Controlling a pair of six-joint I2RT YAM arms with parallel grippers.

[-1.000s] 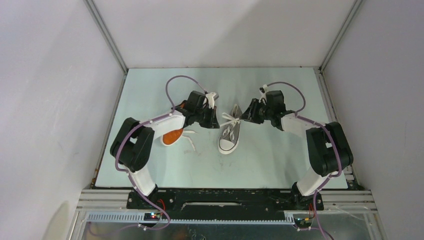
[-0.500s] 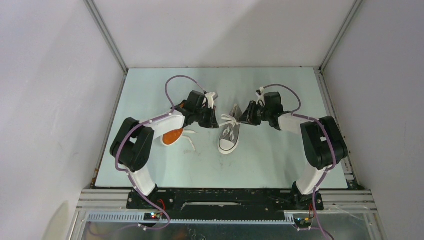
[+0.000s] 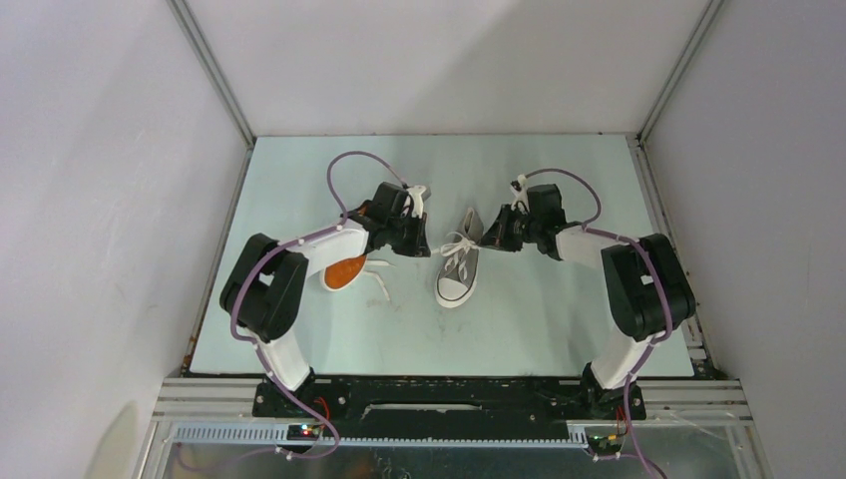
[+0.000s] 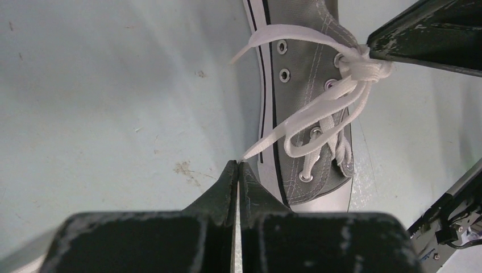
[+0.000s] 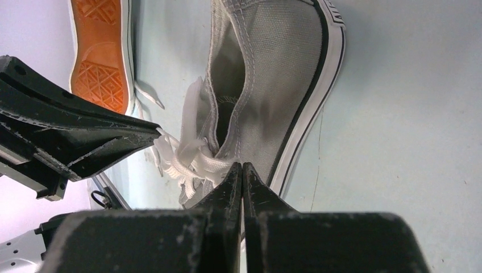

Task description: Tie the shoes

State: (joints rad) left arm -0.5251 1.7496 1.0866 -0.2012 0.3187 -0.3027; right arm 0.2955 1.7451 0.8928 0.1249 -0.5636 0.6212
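Observation:
One grey shoe (image 3: 458,271) stands upright mid-table, its toe toward the arms; it also shows in the left wrist view (image 4: 310,122) and the right wrist view (image 5: 267,74). My left gripper (image 3: 427,246) is just left of it, shut on a white lace end (image 4: 267,142) that runs taut to the knot (image 4: 364,63). My right gripper (image 3: 490,237) is just right of the shoe's heel, shut on the lace at the knot (image 5: 196,162). The second shoe (image 3: 345,271) lies upside down, orange sole (image 5: 102,57) showing, partly under my left arm.
The second shoe's loose white lace (image 3: 380,285) trails on the table between the two shoes. Grey walls close in the table on the left, back and right. In each wrist view the other gripper's dark fingers (image 4: 426,37) (image 5: 85,139) are close by.
My right gripper has closed on the shoe's laces. My left gripper has drawn slightly left, and the lace between them now looks tighter.

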